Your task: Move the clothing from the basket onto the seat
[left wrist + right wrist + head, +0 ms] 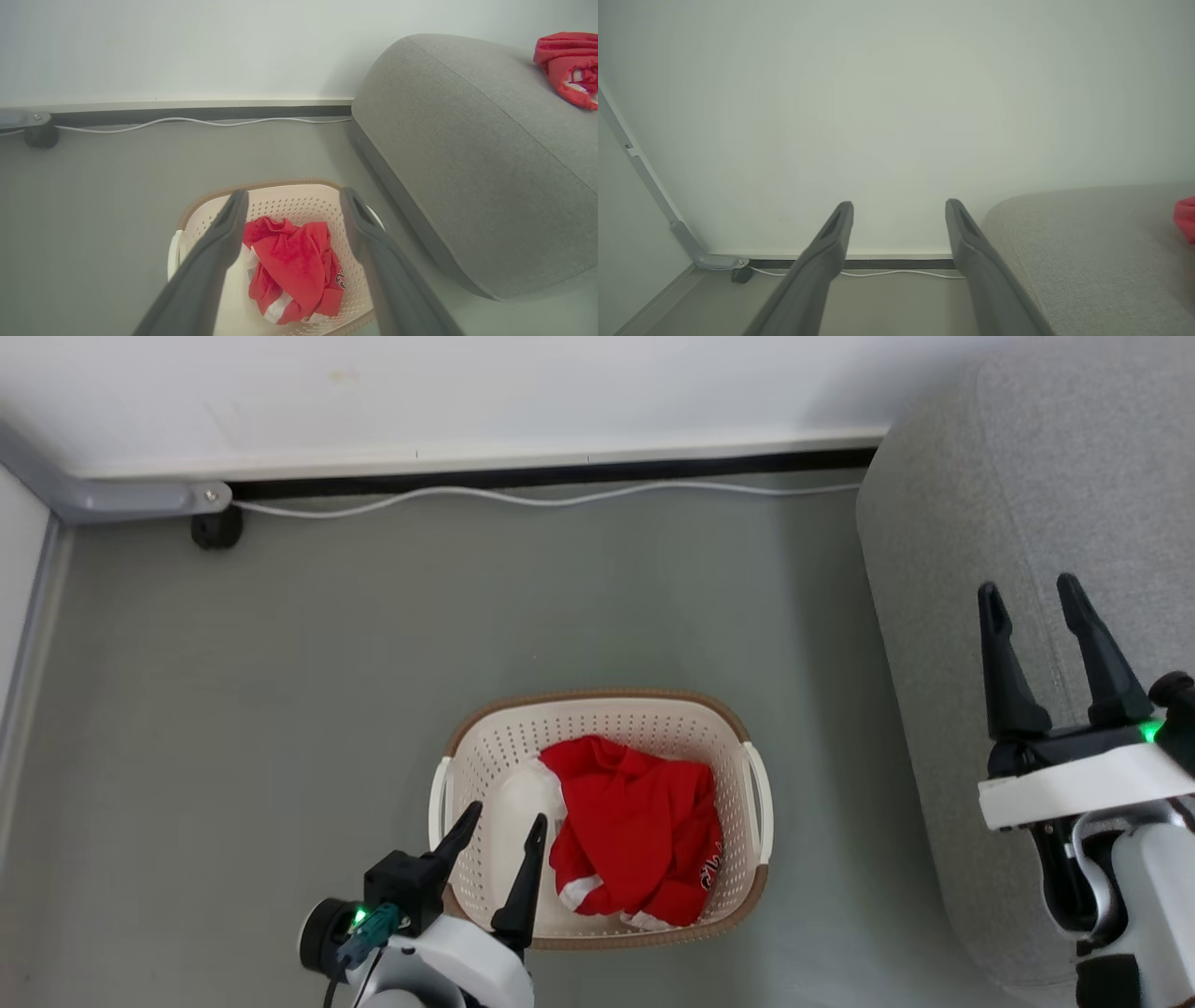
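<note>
In the head view, a cream-white perforated plastic basket with a brown rim (597,694) stands on the grey-green floor (280,691) at about 6 o'clock in the frame. A crumpled bright red fabric garment with white trim (639,826) lies inside it, bunched toward the basket's 3 o'clock side. The left gripper (507,814) hangs above the basket's 8 o'clock rim, its two long dark fingers spread apart and empty. The right gripper (1029,586) stands at 3 o'clock, in front of the large grey woven-fabric sofa with rounded edges (1055,457), with its jaws also wide apart and gripping nothing. A thin white cable (523,497) runs along the foot of the white wall (560,383) at 12 o'clock. In the left wrist view, the left gripper's parted fingers rise from 6 o'clock and frame the red garment in the basket below them. The sofa bulges in from 3 o'clock, and a second red garment with a white patch (565,65) lies crumpled on its top at about 2 o'clock, well apart from the basket. In the right wrist view, the right gripper's two fingers stand apart against the white wall, with the cable low between them. The sofa fills the 4 o'clock corner, and a sliver of red fabric shows on it at the 3 o'clock edge, too cut off to tell more.
</note>
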